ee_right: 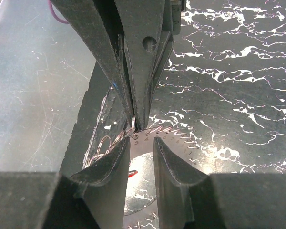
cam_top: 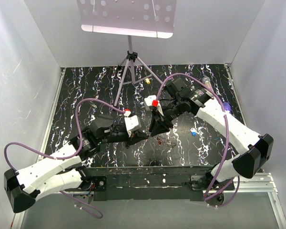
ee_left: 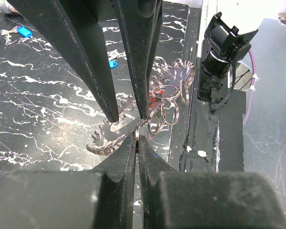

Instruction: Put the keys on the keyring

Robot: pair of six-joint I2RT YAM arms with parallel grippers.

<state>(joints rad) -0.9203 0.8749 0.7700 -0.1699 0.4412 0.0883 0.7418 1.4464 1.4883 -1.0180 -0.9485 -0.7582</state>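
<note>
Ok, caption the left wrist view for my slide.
Left pincer shut on the jagged keyring, right pincer straddling it, a blue key behind on the marbled table.

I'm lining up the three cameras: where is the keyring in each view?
Top: keyring just below and right of centre.
Left wrist: keyring at centre, running up-right.
Right wrist: keyring lower centre, jagged edge showing.
Shared landmark: the left gripper, shut on it.
</note>
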